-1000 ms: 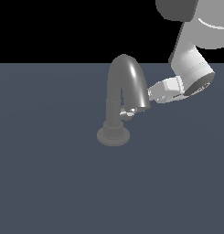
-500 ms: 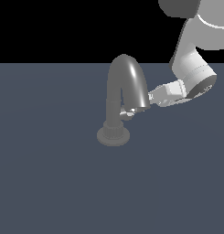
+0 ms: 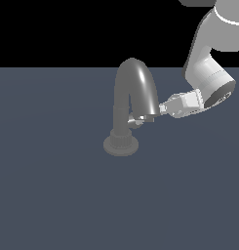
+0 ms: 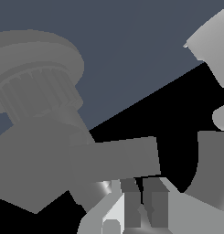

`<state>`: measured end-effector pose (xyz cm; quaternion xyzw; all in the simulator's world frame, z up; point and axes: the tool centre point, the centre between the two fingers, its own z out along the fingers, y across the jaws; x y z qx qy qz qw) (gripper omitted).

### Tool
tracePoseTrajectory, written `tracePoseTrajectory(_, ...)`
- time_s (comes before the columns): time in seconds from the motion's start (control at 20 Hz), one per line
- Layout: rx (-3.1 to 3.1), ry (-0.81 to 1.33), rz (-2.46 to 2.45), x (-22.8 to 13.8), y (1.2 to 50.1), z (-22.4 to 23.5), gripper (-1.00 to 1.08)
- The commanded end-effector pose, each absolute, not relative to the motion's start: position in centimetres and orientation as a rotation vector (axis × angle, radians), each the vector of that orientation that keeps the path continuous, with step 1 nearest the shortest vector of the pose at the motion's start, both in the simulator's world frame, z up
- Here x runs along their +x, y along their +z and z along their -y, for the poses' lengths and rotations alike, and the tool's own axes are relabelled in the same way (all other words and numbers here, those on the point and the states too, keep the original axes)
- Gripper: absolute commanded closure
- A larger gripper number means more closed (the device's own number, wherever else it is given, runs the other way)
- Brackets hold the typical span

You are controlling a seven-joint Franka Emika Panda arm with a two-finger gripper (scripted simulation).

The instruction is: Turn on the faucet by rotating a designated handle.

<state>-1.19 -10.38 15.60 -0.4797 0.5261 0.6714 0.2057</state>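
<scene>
The grey faucet (image 3: 123, 112) stands on its ribbed base flange (image 3: 121, 145), its thick arched spout (image 3: 143, 85) curving toward the exterior view's right. The small shiny handle (image 3: 136, 120) sticks out of the column just under the spout's mouth. My gripper (image 3: 156, 114) reaches in from the exterior view's right, level with the handle, its tips partly hidden behind the spout's end. In the wrist view the two fingers (image 4: 130, 201) stand close together, shut on nothing, right in front of the handle (image 4: 125, 158). The flange (image 4: 38, 68) lies beyond.
The faucet stands alone on a flat dark blue-grey surface (image 3: 52, 195). My white arm (image 3: 209, 73) comes down from the upper part of the exterior view's right. The spout's arch hangs directly above the handle and close to my hand.
My hand has sunk slightly lower beside the spout's mouth. The handle and faucet look unmoved.
</scene>
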Motion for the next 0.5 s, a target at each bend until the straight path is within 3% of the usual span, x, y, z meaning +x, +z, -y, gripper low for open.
tracePoseTrajectory(0.0, -1.337, 1.871, -1.466, -1.2, 15.6, 10.4, 1.08)
tracePoseTrajectory(0.45, -1.315, 1.891, -1.479, -2.3, 9.9, 10.9, 1.08)
